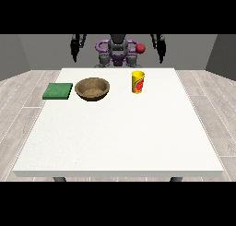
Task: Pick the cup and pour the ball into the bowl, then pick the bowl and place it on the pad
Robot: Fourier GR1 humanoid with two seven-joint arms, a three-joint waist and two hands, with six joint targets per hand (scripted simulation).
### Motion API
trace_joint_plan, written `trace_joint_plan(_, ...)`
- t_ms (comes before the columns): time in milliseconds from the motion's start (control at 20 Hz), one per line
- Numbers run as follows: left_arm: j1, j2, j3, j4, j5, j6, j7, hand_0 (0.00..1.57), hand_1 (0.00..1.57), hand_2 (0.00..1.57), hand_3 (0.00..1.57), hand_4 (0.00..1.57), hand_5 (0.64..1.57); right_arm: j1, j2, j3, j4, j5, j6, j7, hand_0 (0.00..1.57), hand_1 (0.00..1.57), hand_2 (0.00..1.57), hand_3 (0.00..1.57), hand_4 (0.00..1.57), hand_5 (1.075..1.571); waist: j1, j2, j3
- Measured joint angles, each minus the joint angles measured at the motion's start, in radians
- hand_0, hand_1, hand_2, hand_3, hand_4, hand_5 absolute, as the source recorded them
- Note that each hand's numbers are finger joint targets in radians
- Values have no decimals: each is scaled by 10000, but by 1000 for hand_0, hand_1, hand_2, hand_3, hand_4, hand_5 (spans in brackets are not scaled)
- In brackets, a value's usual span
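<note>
The large white rectangular bench [120, 137] carries three items, all in its far half, nearest the robot. A flat green square pad [58, 91] lies at the view's left, close to the bench's left edge. A round brown wooden bowl [92, 88] sits just beside the pad on its right, apart from it, mouth upward. A yellow cylindrical cup with a red mark on its side [138, 81] stands upright further to the right, well apart from the bowl. The ball is visible beyond the bench's far edge; the cup's contents cannot be determined.

Both arms hang behind the bench's far edge, clear of all items. The robot hand at the view's left [74, 50] points downward, holding nothing. The robot hand at the view's right [161, 49] likewise points downward, holding nothing. Whether the fingers of either robot hand are straight or curled cannot be told.
</note>
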Motion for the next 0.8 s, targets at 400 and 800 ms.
trace_joint_plan(400,-343,-19,390,-901,696,63,1103,0,0,0,0,0,1557,96,-648,-573,-800,-863,627,853,0,0,0,0,0,1570,-254,-2068,38)
trace_joint_plan(800,-1065,165,1541,-1054,1924,-142,1128,0,0,0,0,0,1544,80,-1454,-2031,-980,-2551,1890,757,0,0,0,0,0,1570,-376,-1170,51)
